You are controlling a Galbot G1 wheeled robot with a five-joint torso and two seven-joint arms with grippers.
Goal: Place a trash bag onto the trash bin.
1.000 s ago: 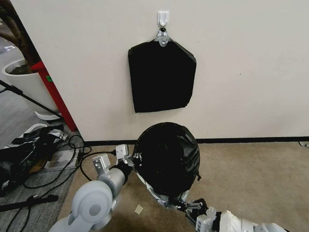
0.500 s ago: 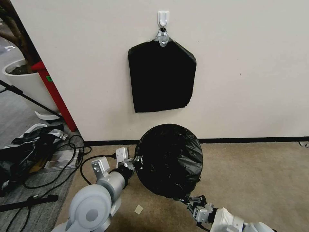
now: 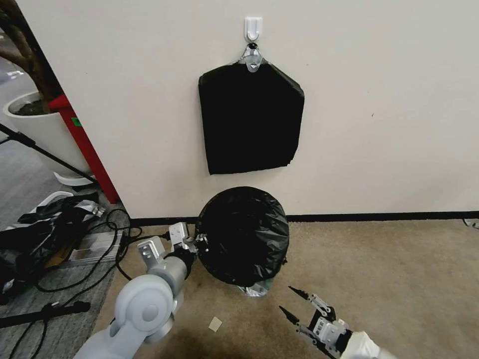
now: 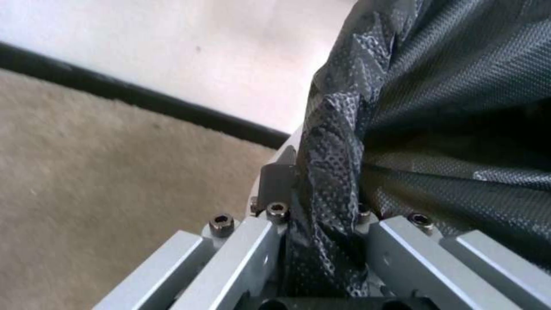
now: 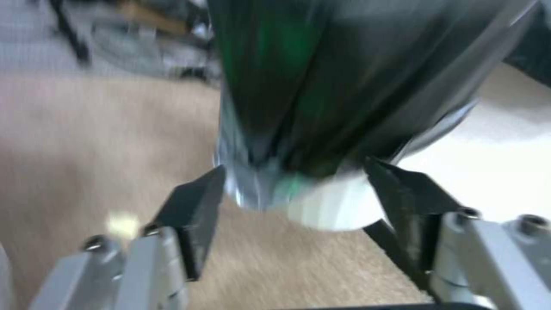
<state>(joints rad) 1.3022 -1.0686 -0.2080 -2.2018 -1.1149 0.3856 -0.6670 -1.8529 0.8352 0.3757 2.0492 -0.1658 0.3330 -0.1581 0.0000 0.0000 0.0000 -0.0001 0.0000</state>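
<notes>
Against the wall, on the carpet, you see the trash bag (image 3: 243,234) now draped over the trash bin (image 3: 255,289). Your right claw (image 3: 293,302) has let go of the near rim; its fingers are spread apart, just beside the bin. Your left claw (image 3: 199,244) still pinches the bag's rim (image 4: 327,202). The bag looks nearly settled, so this side likely needs freeing too.
</notes>
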